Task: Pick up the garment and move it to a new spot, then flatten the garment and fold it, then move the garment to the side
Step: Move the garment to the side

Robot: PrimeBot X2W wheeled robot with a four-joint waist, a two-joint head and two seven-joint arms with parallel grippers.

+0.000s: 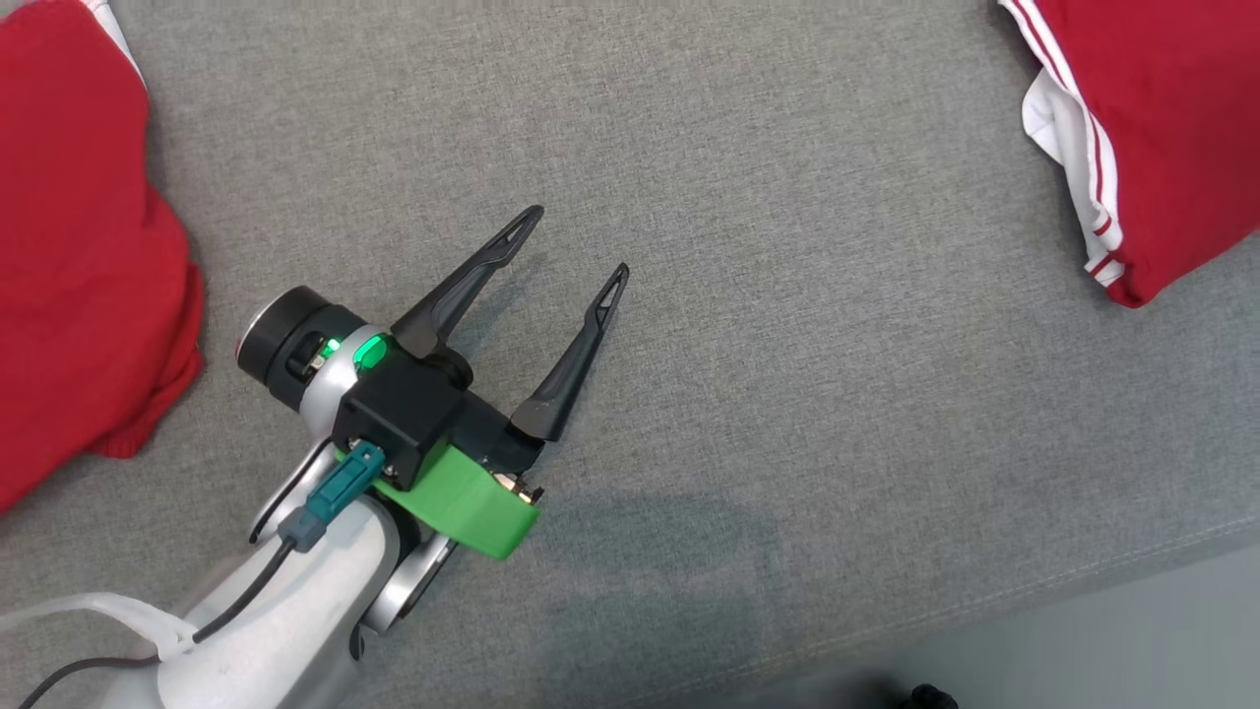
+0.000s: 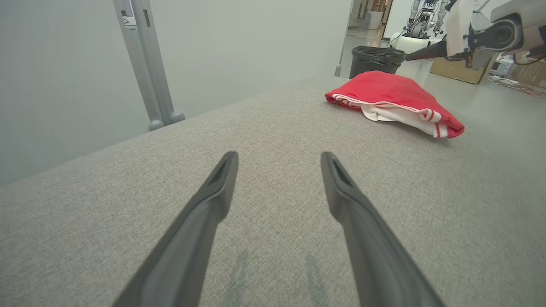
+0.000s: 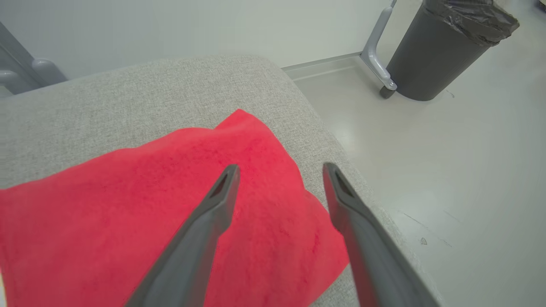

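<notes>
The left claw (image 1: 579, 238) and right claw (image 3: 280, 166) are wide and empty, but the red garment (image 3: 128, 204) by the bench (image 3: 128, 94) edge could slip off if bumped.

On the cushion (image 1: 837, 414): folded garment (image 1: 1171, 118) at right, second garment (image 1: 69, 246) at left, well apart.

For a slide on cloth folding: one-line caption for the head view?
Open left hand over the grey cushion, with a folded red garment at upper right and another red cloth at left.

head: top-down | left wrist: low, level | wrists share garment (image 2: 396, 91)
</notes>
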